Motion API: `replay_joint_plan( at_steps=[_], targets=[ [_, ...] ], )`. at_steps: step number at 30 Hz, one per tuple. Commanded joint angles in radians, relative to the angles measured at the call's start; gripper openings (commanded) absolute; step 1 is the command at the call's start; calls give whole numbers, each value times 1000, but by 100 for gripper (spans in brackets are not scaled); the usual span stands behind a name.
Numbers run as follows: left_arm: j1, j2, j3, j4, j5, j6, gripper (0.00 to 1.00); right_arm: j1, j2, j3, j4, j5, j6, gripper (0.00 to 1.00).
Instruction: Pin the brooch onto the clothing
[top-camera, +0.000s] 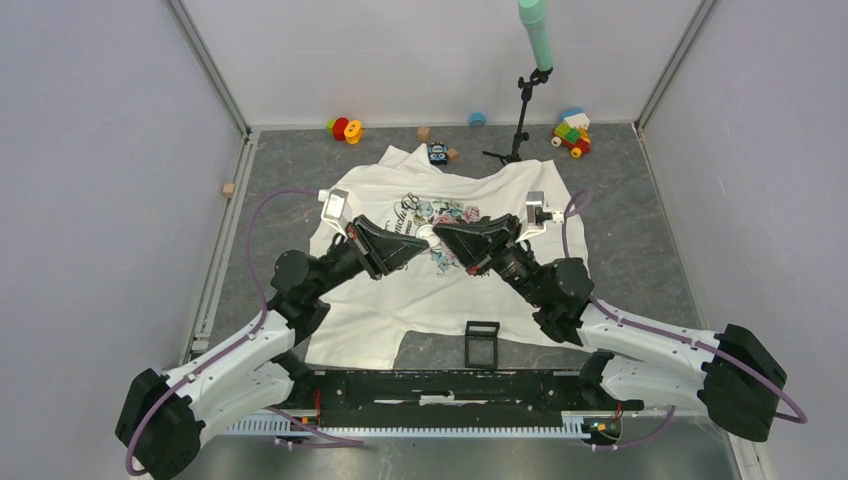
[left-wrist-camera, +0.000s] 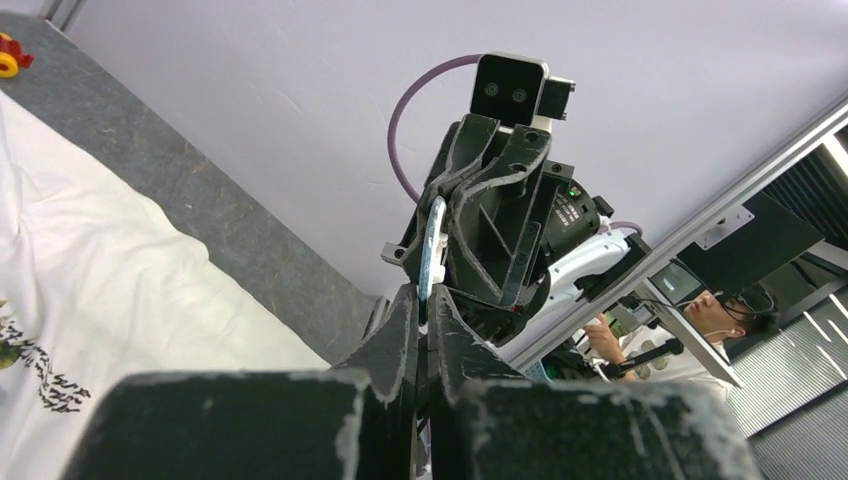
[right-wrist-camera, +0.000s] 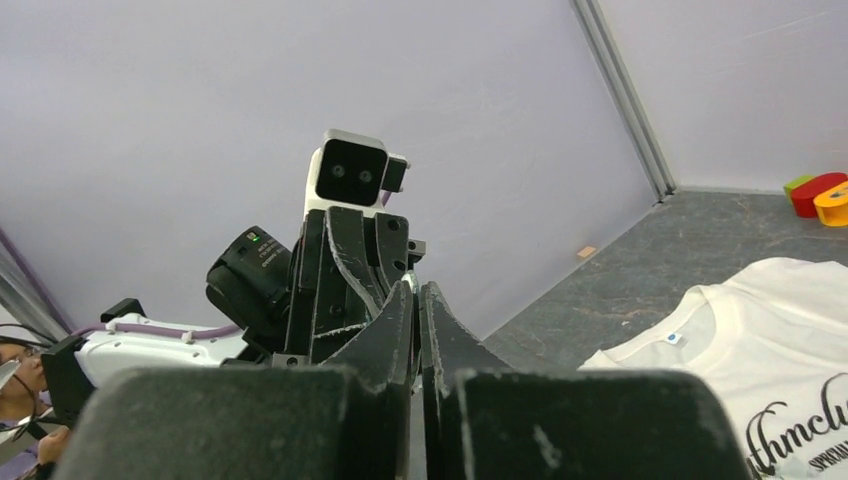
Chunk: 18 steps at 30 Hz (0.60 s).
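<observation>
Your two arms meet tip to tip above the chest of the clothing (top-camera: 380, 300), which lies spread flat on the table (top-camera: 640, 230) with its collar toward the left wall. The brooch (left-wrist-camera: 430, 250) is in the air between the two grippers, over the rose print. From the left wrist you see it edge-on, as a thin bluish sliver with a bright rim.

Your left gripper (left-wrist-camera: 424, 296) has its fingers drawn almost together, and the lower edge of the brooch sits pinched in the slit between them. Your right gripper (right-wrist-camera: 417, 290) points straight back at the left one. Its fingers are also pressed close, leaving only a narrow slit. The upper edge of the brooch lies right against its tips, but you cannot tell from these views whether it is gripping the rim.

The black frame holder (top-camera: 482, 343) stands at the near side edge of the clothing, near the arm bases. The small black-and-blue toy (top-camera: 437, 153) rests just beyond the clothing's far side edge. Both are well apart from the grippers.
</observation>
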Motion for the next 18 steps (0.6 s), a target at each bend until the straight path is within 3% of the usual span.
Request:
replay_joint_plan(
  at_steps=[1, 2, 3, 7, 11, 18],
  targets=[
    [-2, 17, 18, 14, -20, -11, 2, 3, -25, 17, -69, 15, -35, 16],
    [0, 31, 37, -34, 9, 10, 2, 1, -40, 8, -88, 33, -47, 36],
    [8, 47, 63, -91, 67, 36, 2, -10, -61, -6, -106, 41, -48, 46],
    [56, 152, 120, -132, 301, 69, 2, -122, -128, -13, -229, -39, -39, 70],
    [82, 203, 181, -208, 486, 111, 2, -221, -140, 74, -452, -224, -107, 77],
    [85, 215, 380, -873, 640, 579, 2, -335, -113, 166, -663, -587, -156, 73]
  ],
)
